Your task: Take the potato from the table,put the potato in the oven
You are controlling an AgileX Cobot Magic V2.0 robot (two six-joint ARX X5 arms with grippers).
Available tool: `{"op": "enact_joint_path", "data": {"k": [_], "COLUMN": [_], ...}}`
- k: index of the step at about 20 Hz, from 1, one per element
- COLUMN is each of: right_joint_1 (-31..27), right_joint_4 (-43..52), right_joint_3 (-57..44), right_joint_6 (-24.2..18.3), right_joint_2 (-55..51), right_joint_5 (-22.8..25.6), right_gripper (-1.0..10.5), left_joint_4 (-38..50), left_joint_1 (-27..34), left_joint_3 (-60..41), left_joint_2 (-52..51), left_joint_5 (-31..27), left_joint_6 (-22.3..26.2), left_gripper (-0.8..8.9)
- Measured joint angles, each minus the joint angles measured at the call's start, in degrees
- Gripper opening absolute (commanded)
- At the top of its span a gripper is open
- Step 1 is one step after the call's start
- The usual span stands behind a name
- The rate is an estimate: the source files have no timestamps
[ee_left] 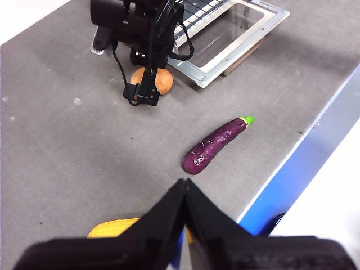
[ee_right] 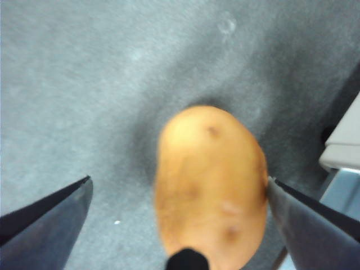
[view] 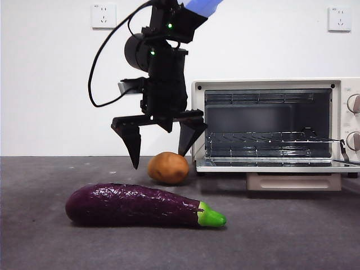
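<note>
Potato [view: 168,167]: laid on the surface [view: 292,230] just before the oven [view: 270,126], long axis lying flat across the front view.
Right pincer [view: 160,152]: spread wide above the potato, nothing held.
Left pincer [ee_left: 184,194]: closed, empty, well apart.

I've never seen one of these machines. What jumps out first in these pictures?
The big black right hand hangs open just above a rounded orange-brown potato on the dark grey table, beside the cream-beige toaster oven, whose door lies open. Nearer the front camera, a long glossy purple eggplant with a green tip lies on its side. The left hand waits shut farther off.
</note>
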Motion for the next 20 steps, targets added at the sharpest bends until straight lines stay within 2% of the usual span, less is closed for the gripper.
{"op": "enact_joint_path", "data": {"k": [5,6,10,11,15,20], "right_joint_1": [-0.37,-0.37,-0.37,-0.37,-0.37,-0.28], "right_joint_4": [-0.24,-0.2,-0.04,-0.17,-5.25,-20.24], "right_joint_3": [0.0,0.0,0.0,0.0,1.42,16.09], "right_joint_6": [0.02,0.04,1.07,1.6,4.33,6.62], "right_joint_2": [2.78,2.8,2.8,2.8,2.8,2.82], "right_joint_5": [-1.18,-1.2,-1.18,-1.18,-2.08,-3.17], "right_gripper": [8.3,7.5,1.2,0.2,0.3,0.3], "left_joint_4": [0.0,0.0,0.0,0.0,0.0,0.0], "left_joint_1": [0.02,0.02,0.02,0.04,0.04,0.04], "left_joint_3": [0.0,0.0,0.0,0.0,0.0,0.0], "left_joint_2": [0.0,0.0,0.0,0.0,0.0,0.0], "left_joint_5": [-0.11,-0.63,-1.29,-1.29,-1.29,-1.29], "left_joint_6": [-0.44,-0.5,-0.59,-0.59,-0.61,-0.61], "left_gripper": [-0.07,-0.07,-0.07,-0.07,-0.07,-0.06]}}
